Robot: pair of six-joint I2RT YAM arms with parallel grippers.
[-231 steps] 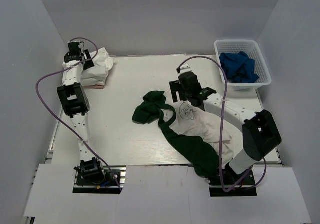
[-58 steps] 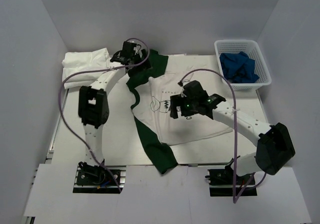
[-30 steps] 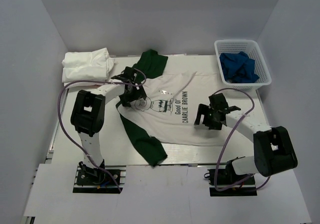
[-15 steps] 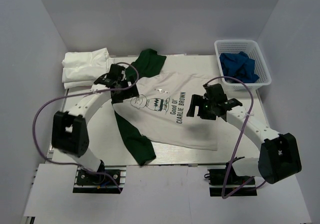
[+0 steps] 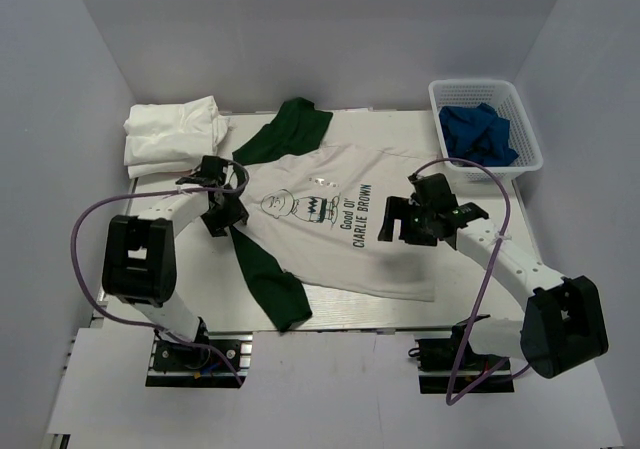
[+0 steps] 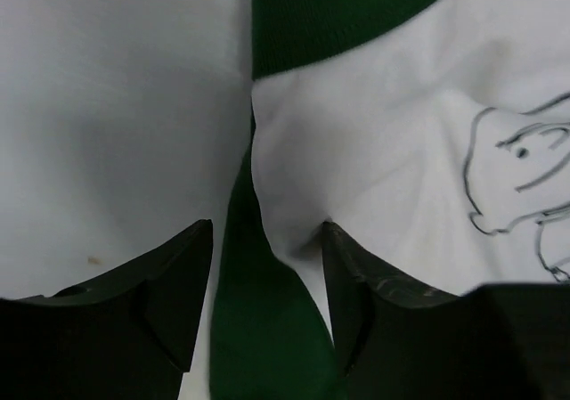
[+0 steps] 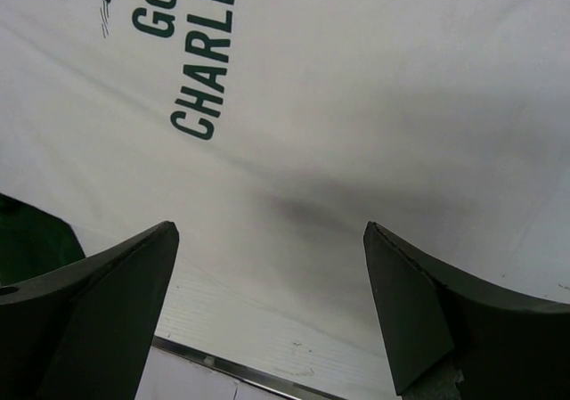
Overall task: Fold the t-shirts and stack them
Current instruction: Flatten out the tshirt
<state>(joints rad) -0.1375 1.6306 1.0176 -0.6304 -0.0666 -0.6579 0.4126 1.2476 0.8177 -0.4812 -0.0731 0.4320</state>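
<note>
Left fingers (image 6: 134,302) parted, angled down over t-shirt (image 6: 383,151) shoulder

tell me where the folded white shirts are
Top view: the folded white shirts sit at the far left corner of the table, beyond the left gripper.

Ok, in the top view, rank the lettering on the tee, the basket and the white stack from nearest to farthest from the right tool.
1. The lettering, on the tee, just left of the right tool.
2. The basket, at the far right corner.
3. The white stack, at the far left corner, across the table.
</note>
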